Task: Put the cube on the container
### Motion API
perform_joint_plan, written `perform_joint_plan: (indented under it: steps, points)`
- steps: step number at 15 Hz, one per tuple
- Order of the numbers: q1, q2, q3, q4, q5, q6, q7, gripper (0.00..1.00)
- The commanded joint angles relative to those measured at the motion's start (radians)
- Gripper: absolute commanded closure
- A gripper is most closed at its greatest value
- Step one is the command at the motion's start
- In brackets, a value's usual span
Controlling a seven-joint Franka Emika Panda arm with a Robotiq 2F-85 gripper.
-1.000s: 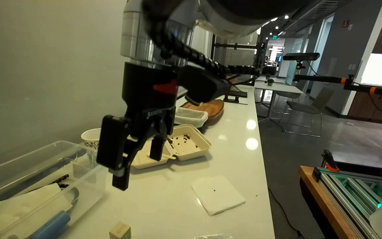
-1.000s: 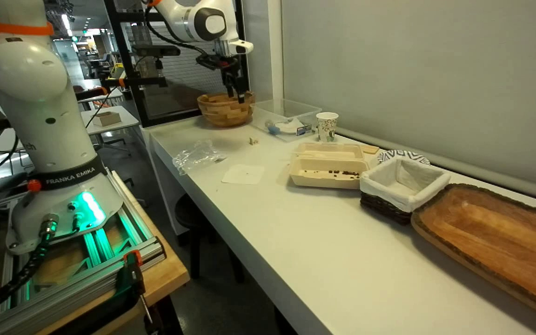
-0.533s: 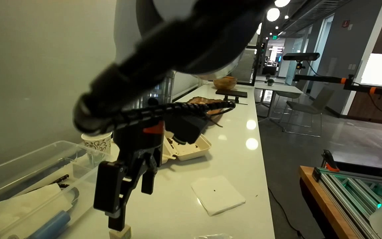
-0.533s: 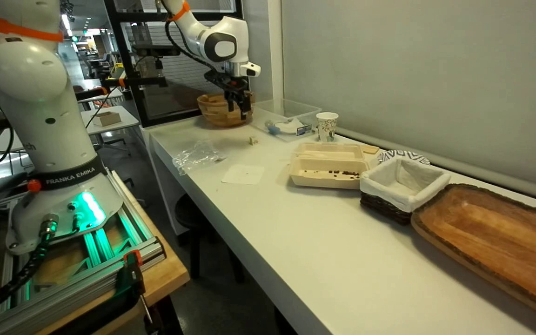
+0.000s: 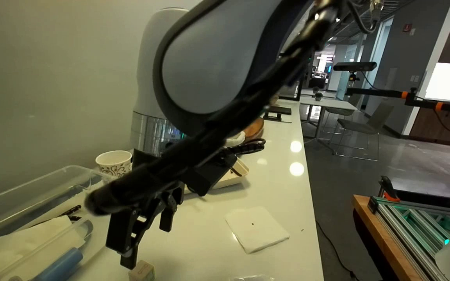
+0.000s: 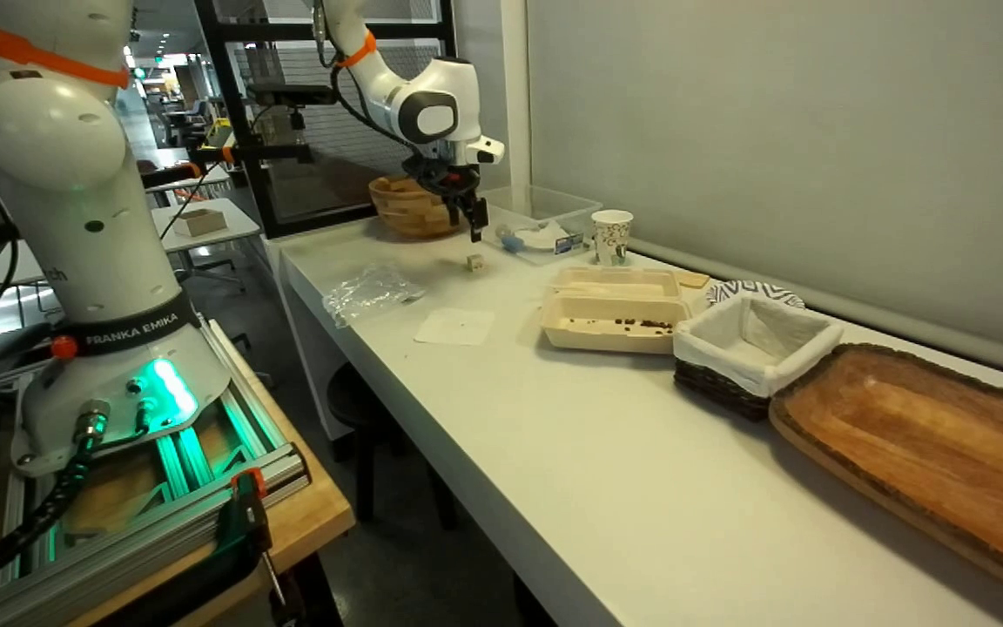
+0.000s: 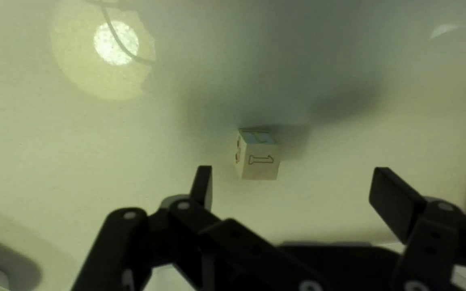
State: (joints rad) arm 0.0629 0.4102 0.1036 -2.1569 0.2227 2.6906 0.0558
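The small pale tan cube (image 7: 262, 161) sits on the white table, with printed marks on its faces. It also shows in both exterior views, at the bottom edge (image 5: 142, 272) and beyond the napkin (image 6: 474, 263). My gripper (image 7: 291, 178) is open and empty, pointing down above the table near the cube. In the wrist view the cube lies ahead of the fingertips, nearer the left finger. The gripper shows in both exterior views (image 5: 147, 242) (image 6: 467, 228). The open beige takeout container (image 6: 615, 338) holds dark bits; the arm hides most of it in an exterior view (image 5: 233, 178).
A clear plastic bin (image 5: 104, 230) with a blue item and paper stands beside the gripper. A paper cup (image 6: 612, 237), white napkin (image 6: 455, 327), crumpled plastic bag (image 6: 371, 294), wooden bowl (image 6: 406, 209), lined basket (image 6: 723, 387) and wooden tray (image 6: 919, 418) are on the table.
My gripper has come down toward the table and closer to the cube, shifting right in the exterior view that shows the robot base. It has stayed open. The cube has not moved.
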Motion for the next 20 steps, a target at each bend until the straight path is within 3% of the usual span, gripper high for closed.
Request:
perform_joint_plan:
  steps: [1,2,3,4,6,8,10,12,13,20]
  points:
    - [0.024,0.050,-0.018,0.027,-0.023,0.046,0.058,0.11]
    - [0.030,0.058,-0.023,0.029,-0.030,0.056,0.067,0.19]
    - [0.038,0.065,-0.029,0.031,-0.038,0.061,0.080,0.32]
    - [0.044,0.070,-0.036,0.031,-0.046,0.066,0.092,0.31]
    - [0.053,0.081,-0.044,0.035,-0.055,0.064,0.110,0.52]
    - [0.062,0.090,-0.052,0.039,-0.064,0.065,0.125,0.58]
    - [0.072,0.097,-0.062,0.043,-0.079,0.064,0.143,0.42]
    - [0.083,0.103,-0.072,0.047,-0.093,0.065,0.159,0.34]
    - [0.086,0.106,-0.076,0.049,-0.098,0.064,0.166,0.24]
    - [0.116,0.134,-0.106,0.062,-0.135,0.082,0.215,0.28]
